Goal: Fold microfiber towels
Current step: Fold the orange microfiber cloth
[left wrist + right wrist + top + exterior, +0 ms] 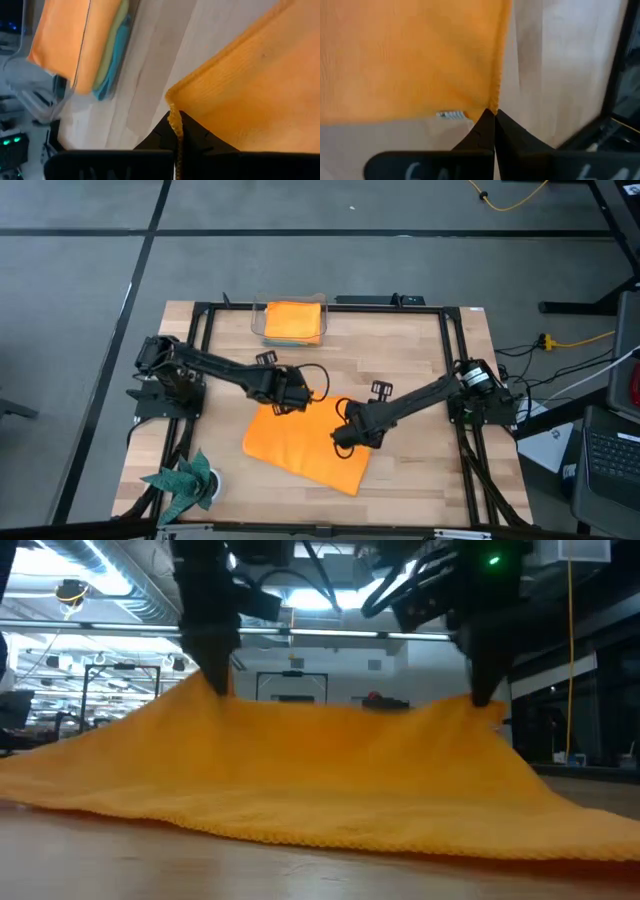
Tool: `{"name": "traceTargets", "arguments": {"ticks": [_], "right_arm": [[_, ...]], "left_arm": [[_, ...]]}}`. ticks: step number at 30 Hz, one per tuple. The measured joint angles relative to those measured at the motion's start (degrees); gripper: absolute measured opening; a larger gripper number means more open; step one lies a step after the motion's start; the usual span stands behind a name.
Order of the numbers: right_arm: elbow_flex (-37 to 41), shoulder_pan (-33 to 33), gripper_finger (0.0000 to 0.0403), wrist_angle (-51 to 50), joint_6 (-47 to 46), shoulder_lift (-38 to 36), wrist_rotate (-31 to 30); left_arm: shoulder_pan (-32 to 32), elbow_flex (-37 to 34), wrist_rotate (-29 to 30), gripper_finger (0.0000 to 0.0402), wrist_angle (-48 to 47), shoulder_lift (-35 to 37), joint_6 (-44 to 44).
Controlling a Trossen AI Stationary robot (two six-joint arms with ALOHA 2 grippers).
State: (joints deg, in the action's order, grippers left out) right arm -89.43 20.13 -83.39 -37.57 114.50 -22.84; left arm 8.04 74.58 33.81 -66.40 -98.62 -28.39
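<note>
An orange microfiber towel [305, 442] is spread on the wooden table [420, 360], near the middle and toward the front edge, lying skewed to the table's edges. Its two far corners are lifted off the wood, while the near edge rests on the table, as shown in the low view [320, 795].

The left gripper [283, 402] is positioned over the towel's far left corner, and its fingers are closed tightly on that corner; in the left wrist view the hemmed edge is seen pinched between the dark fingertips [176, 131]. The right gripper [346, 438] is placed over the far right corner, toward the table's middle, and is likewise clamped on the cloth's edge, with the hem caught at the meeting point of its fingers [492, 114]. A small white label [452, 115] is seen on the towel just beside that grip.

A stack of folded towels [294, 320] is kept in a clear container [262, 328] at the back edge of the table, left of its centre; an orange one lies on top, with lime-green and turquoise-blue layers visible beneath it [114, 50].

A dark teal spiky-leaved potted plant [184, 481] is seen at the front left corner of the table.
</note>
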Motion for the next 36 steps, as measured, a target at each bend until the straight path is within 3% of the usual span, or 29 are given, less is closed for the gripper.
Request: {"name": "traceTargets", "arguments": {"ticks": [7, 14, 19, 28, 36], "right_arm": [[0.0, -4.2, 0.0, 3.8, 4.5, 0.0, -3.0], [0.0, -4.1, 0.0, 5.2, 1.5, 0.0, -2.0], [0.0, -0.4, 0.0, 10.1, -0.5, 0.0, 2.2], [0.0, 6.6, 0.0, 26.0, -2.9, 0.0, 7.5], [0.0, 10.5, 0.0, 36.2, -7.3, 0.9, 7.7]], "left_arm": [[-7.1, -0.3, -0.1, 0.0, 3.1, 0.0, 10.6], [-10.5, -0.3, -4.2, 0.0, 0.7, 0.0, 11.0], [-8.2, -0.4, -6.9, 0.0, -3.3, 0.3, 9.9], [-0.7, -0.3, -6.8, 0.0, -12.8, 2.8, 3.5], [8.2, -1.8, -14.1, 0.0, -12.3, 3.0, 2.1]]}}
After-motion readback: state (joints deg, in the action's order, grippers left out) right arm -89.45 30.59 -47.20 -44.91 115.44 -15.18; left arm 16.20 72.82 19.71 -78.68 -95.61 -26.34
